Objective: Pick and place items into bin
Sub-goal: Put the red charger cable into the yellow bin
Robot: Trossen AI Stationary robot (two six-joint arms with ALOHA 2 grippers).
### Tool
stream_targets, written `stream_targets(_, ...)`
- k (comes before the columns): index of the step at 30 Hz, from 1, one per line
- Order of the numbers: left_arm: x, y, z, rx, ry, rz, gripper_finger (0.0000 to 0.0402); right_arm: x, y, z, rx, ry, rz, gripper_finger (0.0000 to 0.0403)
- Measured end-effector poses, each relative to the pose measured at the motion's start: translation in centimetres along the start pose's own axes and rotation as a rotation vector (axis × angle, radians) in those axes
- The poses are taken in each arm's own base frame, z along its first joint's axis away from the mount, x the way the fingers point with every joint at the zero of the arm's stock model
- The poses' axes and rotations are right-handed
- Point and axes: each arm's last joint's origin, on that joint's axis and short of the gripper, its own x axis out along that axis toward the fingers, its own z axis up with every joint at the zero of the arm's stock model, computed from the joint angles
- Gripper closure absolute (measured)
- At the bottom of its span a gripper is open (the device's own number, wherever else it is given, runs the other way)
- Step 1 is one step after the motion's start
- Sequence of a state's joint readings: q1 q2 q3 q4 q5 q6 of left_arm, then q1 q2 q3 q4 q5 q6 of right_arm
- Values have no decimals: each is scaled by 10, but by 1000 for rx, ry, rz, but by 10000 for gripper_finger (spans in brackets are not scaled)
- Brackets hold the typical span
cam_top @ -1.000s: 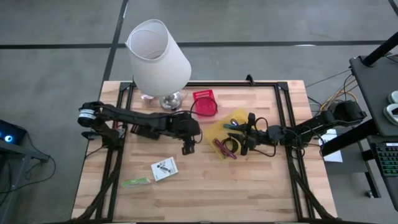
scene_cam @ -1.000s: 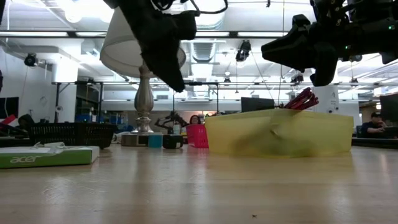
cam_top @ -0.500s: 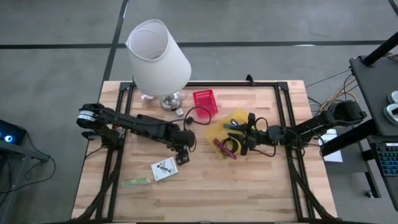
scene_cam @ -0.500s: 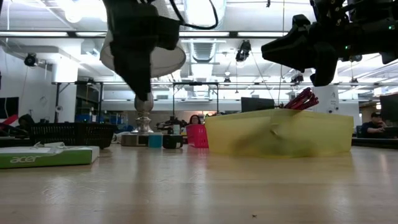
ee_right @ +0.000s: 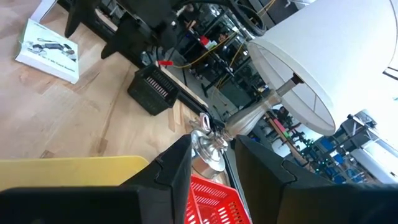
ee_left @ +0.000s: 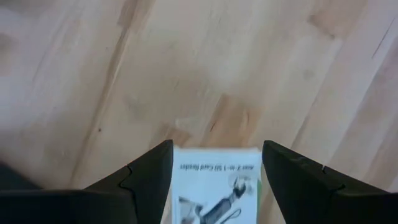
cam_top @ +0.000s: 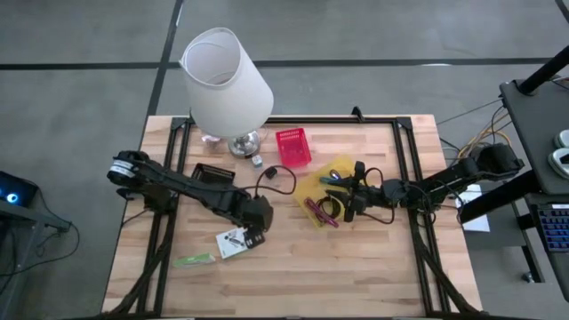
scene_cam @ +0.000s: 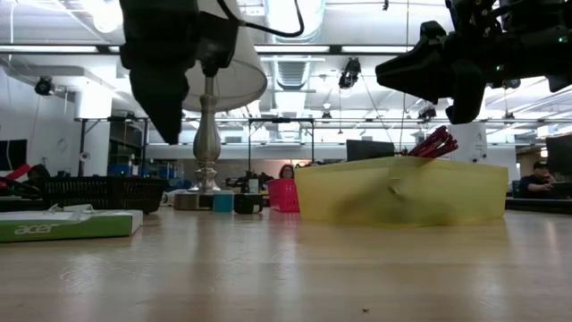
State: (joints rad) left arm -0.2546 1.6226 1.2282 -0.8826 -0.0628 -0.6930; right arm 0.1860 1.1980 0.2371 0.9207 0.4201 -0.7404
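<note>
My left gripper hangs open above the white card packet, which lies flat on the table; one finger stands on each side of the packet's end. In the low view this gripper is well above the tabletop. My right gripper is open and hovers over the yellow bin. Maroon ties stick out over the bin's rim, and a teal tie lies inside. A green strip rests flat near the table's near left corner.
A big white lamp stands at the far left. Beside it are a red basket, a tiny cube and a black box. Bare wood lies along the near edge.
My left gripper has swung from beside the bin toward the table's near left, ending over the white card packet. My right gripper and the things on the table have stayed where they were.
</note>
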Motion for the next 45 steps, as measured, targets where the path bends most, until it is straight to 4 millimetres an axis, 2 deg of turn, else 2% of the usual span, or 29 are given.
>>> stream_targets(5, 0, -1, 1, -2, -16, -7, 171, 0, 2, 3, 27, -62, 65, 291)
stream_targets(11, 0, 0, 2, -1, -28, 10, 171, 3, 4, 20, 64, -337, 337, 291)
stream_targets(14, 0, 0, 1, -1, -26, 11, 171, 5, 6, 27, 116, -398, 505, 291)
stream_targets(17, 1, 1, 0, 1, -20, 16, 171, 10, 11, 28, 170, -306, 676, 291)
stream_targets(22, 4, 2, -2, 60, -10, 25, 171, 18, 21, 23, 248, -19, 874, 291)
stream_targets(29, 12, 7, -8, 80, 20, 48, 171, 29, 27, 24, 197, 7, 900, 291)
stream_targets(33, 15, 9, -10, 81, 31, 56, 171, 30, 33, 18, 173, 93, 933, 291)
stream_targets(40, 16, 9, -10, 75, 30, 55, 171, 32, 29, 12, 169, 261, 755, 292)
stream_targets(45, 16, 9, -10, 74, 28, 54, 171, 31, 29, 9, 176, 311, 706, 300)
